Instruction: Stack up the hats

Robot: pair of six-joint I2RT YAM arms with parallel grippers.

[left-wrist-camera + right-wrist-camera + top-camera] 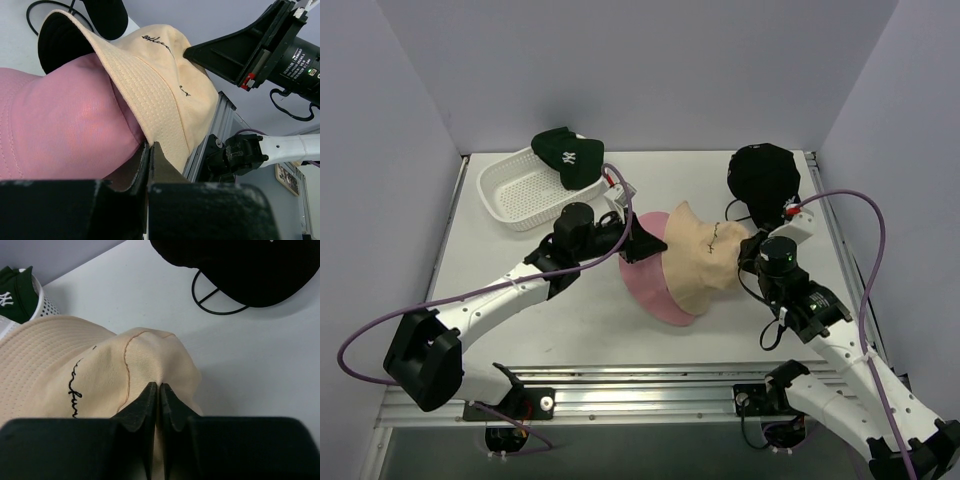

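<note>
Pinching a raised fold of cream fabric, the right gripper [159, 386] has its fingers drawn almost together on the crown of the tan bucket hat [700, 260], and the cloth puckers up to a peak just ahead of the tips. That hat sits tilted over the pink bucket hat [655, 295] near the middle of the table [570, 320], a little toward the right edge. The pink brim spreads out beneath it on the near and left sides. A line of black script runs across the tan crown.

The left gripper [151, 146] reaches in from the left side of the pair. Its fingers are pressed fully together right where the tan brim overlaps the pink crown. Both fabrics touch the tips, but I cannot tell whether either is actually caught between them.

The black baseball cap [765, 175] rests at the far right corner of the table, apart from the bucket hats, with a thin black wire ring [210, 305] showing under its near edge. The dark green baseball cap [565, 155], showing a white logo, lies on the far right rim of the white mesh basket [515, 195], which stands at the far left corner.
</note>
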